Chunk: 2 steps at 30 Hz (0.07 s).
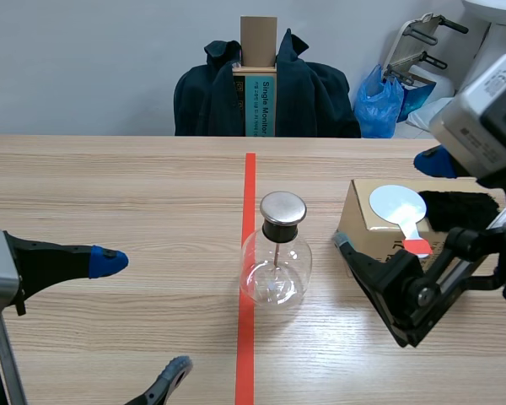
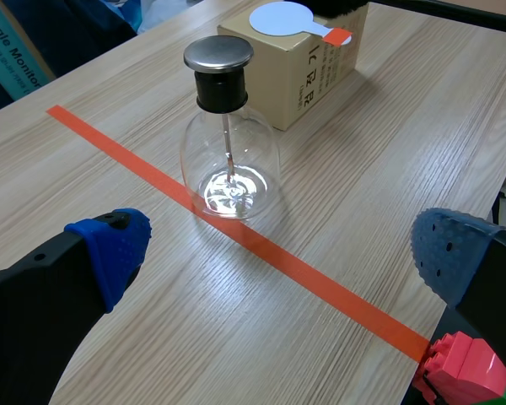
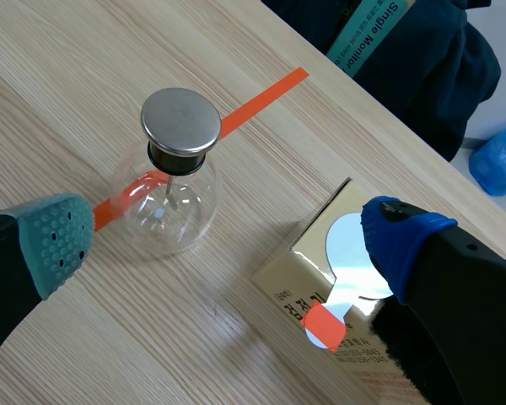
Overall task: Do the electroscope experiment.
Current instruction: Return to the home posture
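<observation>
Left jaws and right jaws both stand spread, holding nothing. The electroscope [image 1: 275, 257] stands upright at frame centre, on the tape line [image 1: 250, 181]. The glass bulb is probably light, slippery and fragile, so grip at the black neck [image 1: 279, 230]. The disc paddle [image 1: 396, 205] lies flat on the box [image 1: 360, 224], right of centre; take its red handle [image 1: 417, 246]. Open surface [image 1: 110, 194] lies to the left, while the box crowds the right.

The light is bright and even, and it seems to come from above. Shadows on the wooden table [image 1: 110, 194] are soft and faint. The glass flask [image 2: 229, 160] shows small white glints near its bottom, and its metal cap [image 3: 180, 120] shines mildly.
</observation>
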{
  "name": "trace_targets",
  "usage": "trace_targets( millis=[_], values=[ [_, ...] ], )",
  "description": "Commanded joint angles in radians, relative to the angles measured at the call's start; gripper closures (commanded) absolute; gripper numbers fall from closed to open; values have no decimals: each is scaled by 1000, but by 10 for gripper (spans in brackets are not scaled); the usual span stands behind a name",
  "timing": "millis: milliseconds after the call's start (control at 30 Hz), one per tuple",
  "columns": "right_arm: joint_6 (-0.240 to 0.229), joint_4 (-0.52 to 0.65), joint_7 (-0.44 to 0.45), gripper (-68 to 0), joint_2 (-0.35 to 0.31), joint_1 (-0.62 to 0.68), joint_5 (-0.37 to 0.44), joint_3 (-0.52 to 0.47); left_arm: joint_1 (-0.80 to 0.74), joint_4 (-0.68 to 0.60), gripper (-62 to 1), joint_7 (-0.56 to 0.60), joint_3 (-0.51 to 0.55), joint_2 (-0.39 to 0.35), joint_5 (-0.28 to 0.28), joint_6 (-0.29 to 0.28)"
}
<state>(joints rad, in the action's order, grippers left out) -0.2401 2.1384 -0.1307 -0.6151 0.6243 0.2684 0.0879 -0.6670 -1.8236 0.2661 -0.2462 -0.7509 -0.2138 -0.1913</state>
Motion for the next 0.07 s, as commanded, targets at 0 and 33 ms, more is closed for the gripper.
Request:
trace_targets(
  millis=[0,33],
  values=[
    [7,2,14,-679,-5,-7,-12,-6,5,-10,-623,21,2,8,-10,-1],
    [7,2,14,-679,-5,-7,-15,-6,5,-10,-623,21,2,8,-10,-1]
  ],
)
